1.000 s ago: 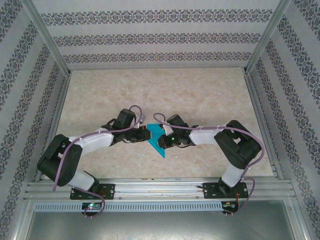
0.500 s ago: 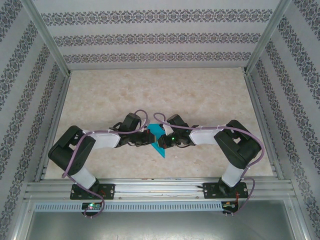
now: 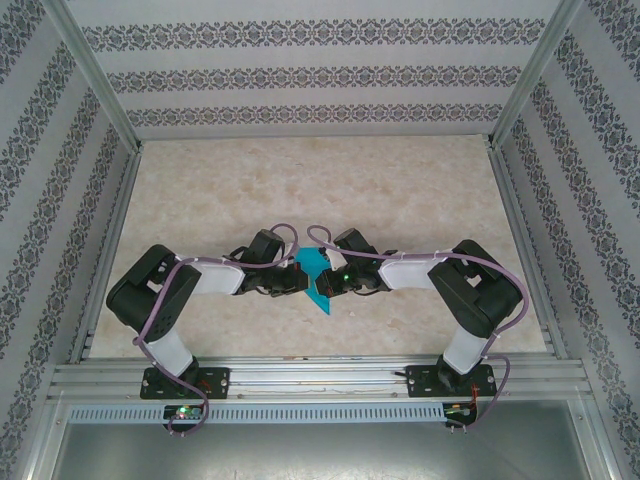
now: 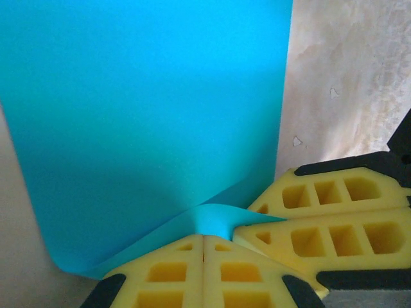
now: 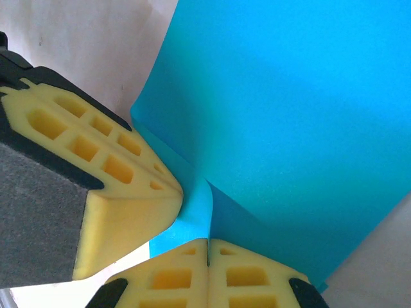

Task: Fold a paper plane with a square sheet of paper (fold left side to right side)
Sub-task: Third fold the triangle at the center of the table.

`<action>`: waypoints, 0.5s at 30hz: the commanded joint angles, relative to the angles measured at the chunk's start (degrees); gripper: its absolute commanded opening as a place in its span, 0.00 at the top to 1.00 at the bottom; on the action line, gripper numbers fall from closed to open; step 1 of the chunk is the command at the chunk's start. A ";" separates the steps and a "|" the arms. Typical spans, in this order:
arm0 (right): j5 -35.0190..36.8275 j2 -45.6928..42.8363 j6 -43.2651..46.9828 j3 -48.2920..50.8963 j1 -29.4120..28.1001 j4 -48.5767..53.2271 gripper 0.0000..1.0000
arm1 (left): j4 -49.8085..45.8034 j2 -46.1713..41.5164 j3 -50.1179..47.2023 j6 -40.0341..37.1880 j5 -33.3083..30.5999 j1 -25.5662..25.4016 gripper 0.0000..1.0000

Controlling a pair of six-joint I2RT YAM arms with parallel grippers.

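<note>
I have both arms bent in toward the middle of the beige marbled desk (image 3: 400, 190). Their tips meet over a thin plain teal-blue sheet of paper (image 3: 314, 264). From above, the sheet shows as a narrow pointed shape between the two arms, with its sharp end toward the arm bases. The left hand (image 3: 297, 279) sits against its left side and the right hand (image 3: 330, 283) against its right side, the two very close together.

On the left wrist camera, the left hand (image 4: 203, 251) has its yellow ribbed pads pressed together with no gap, and a curled edge of the sheet (image 4: 148, 115) runs into the seam between them. The rest of the paper spreads up and away as one smooth face. Just beside my fingers, the right hand's yellow fingers (image 4: 327, 239) come in from the right, also closed, with bare desk (image 4: 347, 77) beyond them.

On the right wrist camera, the right hand (image 5: 209, 251) is likewise clamped tight, and a raised fold of the sheet (image 5: 289, 115) is pinched in its seam. The left hand's fingers (image 5: 96, 144) come in from the left and touch the paper's edge. The sheet does not lie flat on the desk where my fingers pinch it.
</note>
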State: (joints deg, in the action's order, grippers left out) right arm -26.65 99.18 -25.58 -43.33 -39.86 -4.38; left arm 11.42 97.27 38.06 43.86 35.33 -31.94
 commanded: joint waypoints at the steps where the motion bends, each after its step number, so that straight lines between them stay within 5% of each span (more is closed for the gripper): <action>1: 2.05 1.98 0.25 1.05 0.66 3.85 1.00 | 0.46 1.17 1.03 -0.53 -1.75 -0.71 0.96; 8: 1.61 0.89 -0.10 0.63 0.91 3.94 1.00 | -2.73 1.90 1.29 -1.15 -3.78 -0.66 0.98; 15: 0.47 -2.26 -0.53 -2.15 2.69 5.10 0.85 | -5.77 3.33 1.66 -1.06 -4.98 -0.66 0.99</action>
State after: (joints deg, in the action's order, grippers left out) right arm -26.72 98.80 -25.74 -43.81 -38.44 -2.85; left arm 10.39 98.45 39.68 43.79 34.11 -32.21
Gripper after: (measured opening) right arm 0.138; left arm 0.057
